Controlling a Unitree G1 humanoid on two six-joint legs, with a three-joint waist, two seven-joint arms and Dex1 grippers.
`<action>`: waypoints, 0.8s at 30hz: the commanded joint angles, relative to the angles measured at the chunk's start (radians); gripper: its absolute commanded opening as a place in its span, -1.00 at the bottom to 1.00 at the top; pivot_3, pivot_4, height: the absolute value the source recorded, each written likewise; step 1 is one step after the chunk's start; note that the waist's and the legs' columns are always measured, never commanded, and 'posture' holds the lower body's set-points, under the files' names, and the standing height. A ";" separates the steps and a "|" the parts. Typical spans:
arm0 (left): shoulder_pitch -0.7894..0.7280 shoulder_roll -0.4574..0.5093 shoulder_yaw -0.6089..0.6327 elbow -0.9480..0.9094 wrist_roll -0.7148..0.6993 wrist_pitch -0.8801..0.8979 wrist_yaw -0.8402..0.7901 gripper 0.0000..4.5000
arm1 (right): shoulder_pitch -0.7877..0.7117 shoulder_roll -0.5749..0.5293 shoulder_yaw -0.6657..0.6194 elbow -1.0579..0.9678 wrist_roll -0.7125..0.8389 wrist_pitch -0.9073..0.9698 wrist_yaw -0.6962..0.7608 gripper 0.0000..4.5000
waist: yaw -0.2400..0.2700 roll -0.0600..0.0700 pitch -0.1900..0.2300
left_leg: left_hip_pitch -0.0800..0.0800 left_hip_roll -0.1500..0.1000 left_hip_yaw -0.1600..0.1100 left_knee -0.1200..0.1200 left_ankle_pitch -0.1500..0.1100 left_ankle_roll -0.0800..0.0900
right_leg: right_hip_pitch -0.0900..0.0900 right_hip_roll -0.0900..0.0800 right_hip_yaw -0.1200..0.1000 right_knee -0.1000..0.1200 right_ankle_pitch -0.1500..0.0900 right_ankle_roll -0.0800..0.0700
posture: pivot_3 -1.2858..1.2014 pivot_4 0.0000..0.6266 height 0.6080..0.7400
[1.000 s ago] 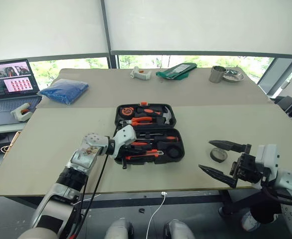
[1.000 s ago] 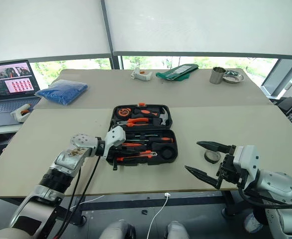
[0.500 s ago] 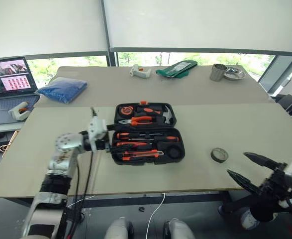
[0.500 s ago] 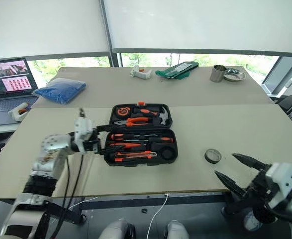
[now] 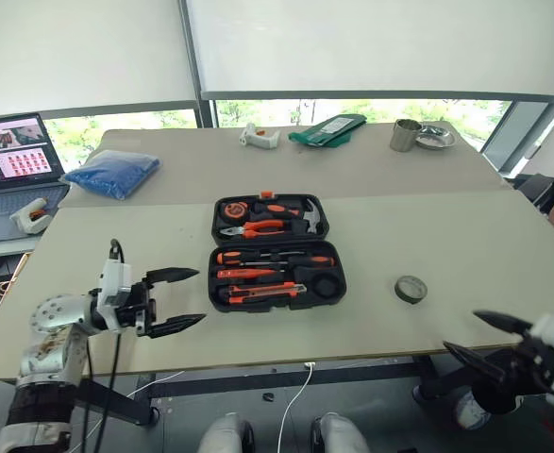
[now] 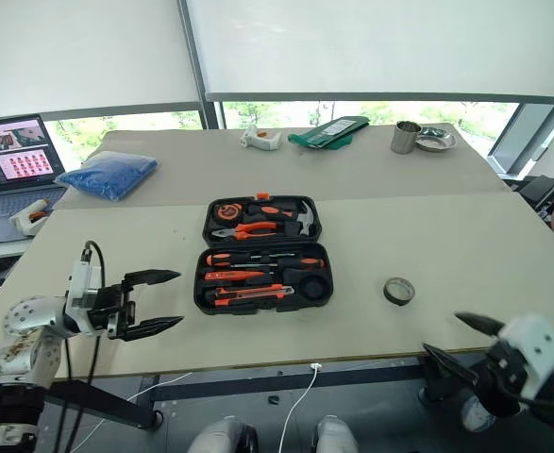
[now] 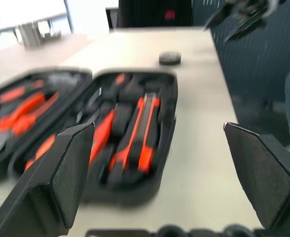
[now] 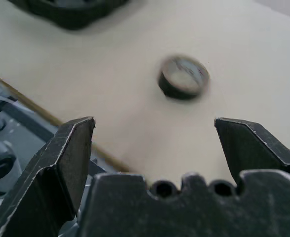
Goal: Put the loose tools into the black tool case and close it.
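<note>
Two end effectors spread, empty; black tool case (image 5: 275, 255) open, long axis seemingly left-right.

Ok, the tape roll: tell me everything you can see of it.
The tape roll is a small grey ring with a darker outer wall and an open middle. It lies flat on the table, alone, to the right of the open case and apart from it. Nothing touches it. The right gripper, open, hangs nearer the table's front edge, with the roll ahead of it.

Clutter along the far tabletop (image 5: 116, 236)
Open laptop (image 5: 12, 170) far left, blue bag (image 5: 113, 174) beside, green pouch (image 5: 326, 129) and metal cup (image 5: 407, 135) farther back.
</note>
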 commanded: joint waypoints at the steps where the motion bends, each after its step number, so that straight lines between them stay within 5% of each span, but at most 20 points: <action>1: 0.010 -0.030 -0.022 -0.111 -0.043 0.056 0.052 0.99 | -0.145 -0.115 0.124 0.001 -0.024 0.211 -0.010 1.00 | 0.002 0.000 0.000 | 0.000 0.000 0.000 0.000 0.000 0.000 | 0.000 0.000 0.000 0.000 0.000 0.000 | 0.03 -0.52 1.00; 11: 0.024 -0.055 -0.064 -0.189 -0.045 0.071 0.065 0.99 | -0.466 -0.153 0.453 0.206 -0.223 0.281 0.009 1.00 | 0.009 -0.002 0.001 | -0.010 -0.002 0.000 0.000 0.002 0.011 | -0.008 0.002 -0.001 0.000 0.006 0.004 | 0.03 -0.52 1.00; 14: 0.021 -0.066 -0.063 -0.162 -0.037 0.042 0.056 1.00 | -0.519 -0.132 0.516 0.280 -0.296 0.216 0.001 0.74 | 0.007 -0.003 0.001 | -0.010 -0.002 0.000 0.001 0.002 0.011 | -0.008 0.002 -0.002 -0.001 0.006 0.005 | 0.03 -0.52 1.00; 24: 0.037 -0.061 -0.047 -0.068 -0.022 -0.050 0.000 1.00 | -0.592 -0.135 0.540 0.338 -0.331 0.124 0.085 -0.80 | 0.001 -0.003 0.002 | -0.009 -0.001 0.000 0.003 0.002 0.011 | -0.006 0.002 -0.001 0.000 0.004 0.010 | 0.03 -0.52 1.00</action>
